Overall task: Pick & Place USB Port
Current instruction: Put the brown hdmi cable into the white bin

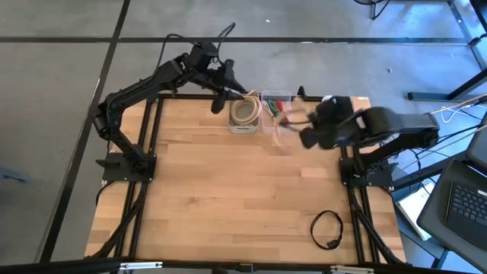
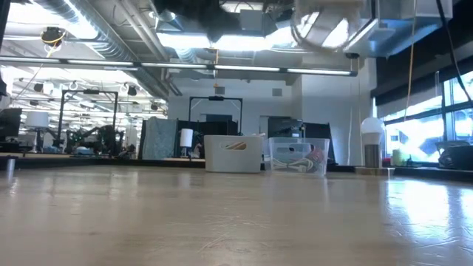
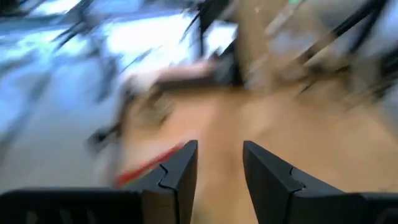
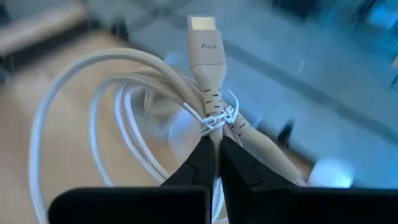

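Black looped cable (image 1: 327, 229) lies at the near right of the wooden worktop (image 1: 228, 198), untouched; right gripper (image 4: 216, 149) is raised over the far right, fingers pinching a coiled white USB cable with a beige plug (image 4: 205, 81) at its twist tie; carry step looks in hand; next move calls for bringing it to the left gripper, which closes on it before the right one opens; left gripper (image 3: 219, 163) hovers by the white box, fingers spread, empty.
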`<act>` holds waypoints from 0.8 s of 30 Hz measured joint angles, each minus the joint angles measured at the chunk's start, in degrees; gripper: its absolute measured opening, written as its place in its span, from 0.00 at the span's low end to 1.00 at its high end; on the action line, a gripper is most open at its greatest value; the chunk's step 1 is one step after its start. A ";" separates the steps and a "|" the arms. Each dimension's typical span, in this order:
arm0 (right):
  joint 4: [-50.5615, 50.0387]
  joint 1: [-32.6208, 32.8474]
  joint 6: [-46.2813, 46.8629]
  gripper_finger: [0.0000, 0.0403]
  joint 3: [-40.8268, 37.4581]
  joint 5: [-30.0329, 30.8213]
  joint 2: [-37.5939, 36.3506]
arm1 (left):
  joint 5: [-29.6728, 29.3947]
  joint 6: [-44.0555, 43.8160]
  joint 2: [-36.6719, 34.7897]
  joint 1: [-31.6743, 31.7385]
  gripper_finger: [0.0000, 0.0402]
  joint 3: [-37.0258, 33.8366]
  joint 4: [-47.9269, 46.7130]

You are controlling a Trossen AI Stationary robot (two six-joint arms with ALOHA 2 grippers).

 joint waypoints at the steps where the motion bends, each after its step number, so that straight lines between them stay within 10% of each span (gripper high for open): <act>1: 0.37 -0.09 -2.37 0.02 2.17 2.56 0.00 | 5.06 -2.36 0.31 0.18 0.30 -0.04 2.81; 6: 5.71 -2.66 -14.97 0.02 8.41 7.89 -0.01 | 23.87 -18.34 2.43 -0.72 0.30 -0.15 21.28; 12: 17.96 -5.89 -29.60 0.02 9.44 7.37 0.04 | 20.34 -26.17 4.66 -5.13 0.35 -0.15 35.21; 24: 31.88 -6.57 -39.27 0.02 9.44 -2.69 0.02 | 17.12 -28.05 6.33 -4.81 0.54 -0.19 34.58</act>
